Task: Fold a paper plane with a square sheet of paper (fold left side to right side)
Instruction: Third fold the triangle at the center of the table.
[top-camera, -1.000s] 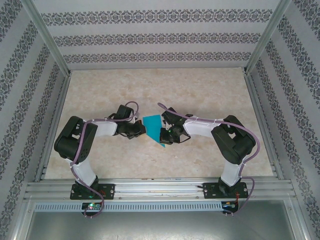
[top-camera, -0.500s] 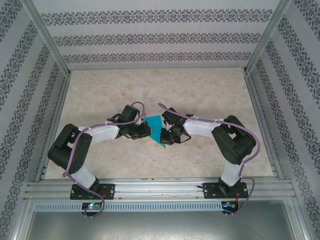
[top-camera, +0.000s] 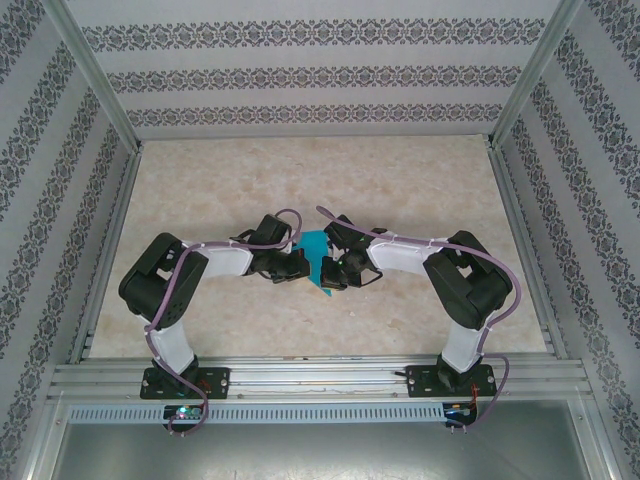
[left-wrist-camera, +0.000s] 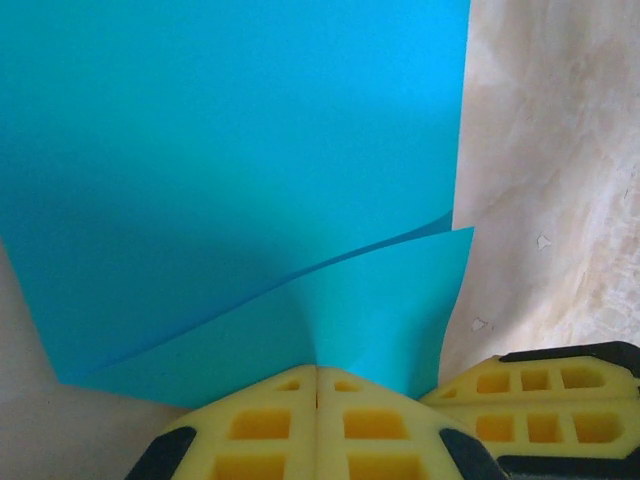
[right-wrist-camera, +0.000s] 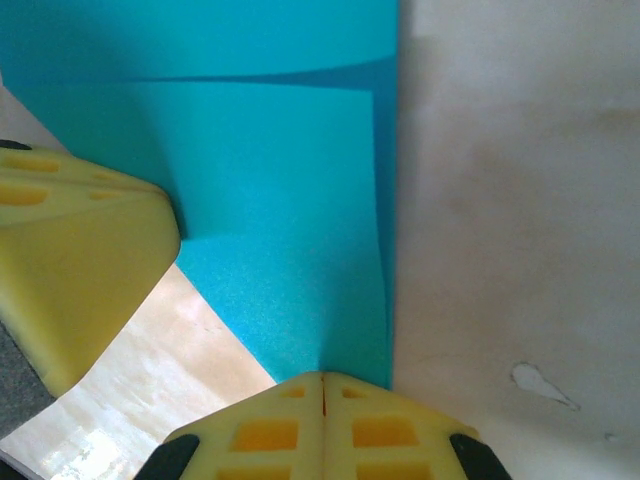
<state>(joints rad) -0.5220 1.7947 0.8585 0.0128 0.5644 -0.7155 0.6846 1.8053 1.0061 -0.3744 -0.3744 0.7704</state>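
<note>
The square sheet of paper (top-camera: 316, 247), bright turquoise, is bent over itself in the middle of the table between my two grippers. In the left wrist view the paper (left-wrist-camera: 250, 150) curls in two layers, and my left gripper (left-wrist-camera: 317, 368) is shut on its near edge. My left gripper (top-camera: 302, 263) sits just left of the sheet from above. My right gripper (right-wrist-camera: 322, 376) is shut on the near corner of the paper (right-wrist-camera: 280, 200), beside its straight right edge. From above, the right gripper (top-camera: 329, 271) is at the sheet's lower right, close to the left one.
The marble-patterned tabletop (top-camera: 400, 190) lies bare around the arms. Metal frame rails (top-camera: 320, 375) run along the near edge and up both sides, with patterned walls behind. The other gripper's yellow fingers (right-wrist-camera: 70, 260) crowd in from the left of the right wrist view.
My left arm has swung right, carrying the paper's left side over toward the right. The sheet looks narrower from above. The right arm has stayed put.
</note>
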